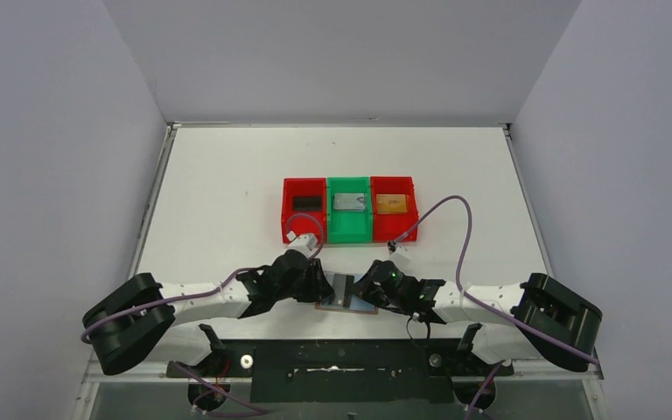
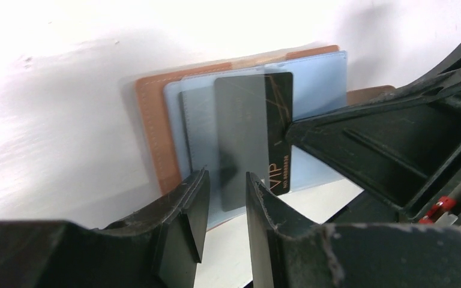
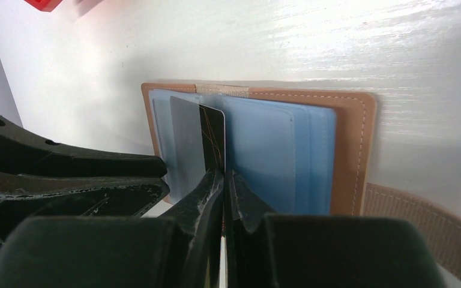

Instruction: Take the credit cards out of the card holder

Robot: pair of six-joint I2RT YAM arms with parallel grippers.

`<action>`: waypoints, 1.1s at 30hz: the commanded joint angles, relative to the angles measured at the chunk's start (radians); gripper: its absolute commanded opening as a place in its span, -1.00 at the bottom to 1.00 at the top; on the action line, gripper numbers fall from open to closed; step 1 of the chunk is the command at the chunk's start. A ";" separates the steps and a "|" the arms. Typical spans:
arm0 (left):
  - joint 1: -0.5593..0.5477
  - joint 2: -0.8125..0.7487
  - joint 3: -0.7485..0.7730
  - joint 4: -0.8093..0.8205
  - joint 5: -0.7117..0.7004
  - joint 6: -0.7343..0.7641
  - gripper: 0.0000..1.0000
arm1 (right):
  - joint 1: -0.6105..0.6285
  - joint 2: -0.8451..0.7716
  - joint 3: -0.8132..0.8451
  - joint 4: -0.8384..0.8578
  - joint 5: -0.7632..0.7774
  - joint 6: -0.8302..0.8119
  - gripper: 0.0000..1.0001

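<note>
The card holder (image 1: 351,304), an open tan wallet with pale blue pockets, lies flat between my two grippers. It also shows in the left wrist view (image 2: 150,120) and the right wrist view (image 3: 288,156). A black credit card marked VIP (image 2: 246,132) sticks partly out of a pocket. My right gripper (image 3: 223,177) is shut on the card's edge (image 3: 195,141). My left gripper (image 2: 227,189) is open with a narrow gap, its tips over the near edge of the wallet and the card. In the top view the left gripper (image 1: 315,284) and right gripper (image 1: 369,284) flank the wallet.
Three bins stand in a row behind the wallet: a red one (image 1: 289,219) holding a black card (image 1: 305,202), a green one (image 1: 350,229) holding a silver card (image 1: 348,202), and a red one (image 1: 409,214) holding a gold card (image 1: 391,203). The wallet's strap tab (image 3: 420,222) lies to its right.
</note>
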 commanded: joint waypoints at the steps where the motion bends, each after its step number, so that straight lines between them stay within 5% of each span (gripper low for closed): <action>1: -0.004 -0.066 -0.049 -0.012 -0.096 -0.009 -0.42 | -0.008 -0.001 0.019 0.023 0.017 -0.025 -1.00; 16: -0.010 -0.153 0.051 -0.035 -0.100 0.086 -0.40 | -0.010 -0.005 0.027 0.029 0.009 -0.025 -1.00; 27: -0.008 0.032 0.044 -0.012 -0.038 0.072 -0.42 | -0.013 -0.017 0.033 0.013 0.010 -0.034 -0.98; 33: -0.013 0.070 0.021 -0.042 -0.063 0.039 -0.62 | -0.016 -0.026 0.015 0.036 -0.004 -0.029 -0.96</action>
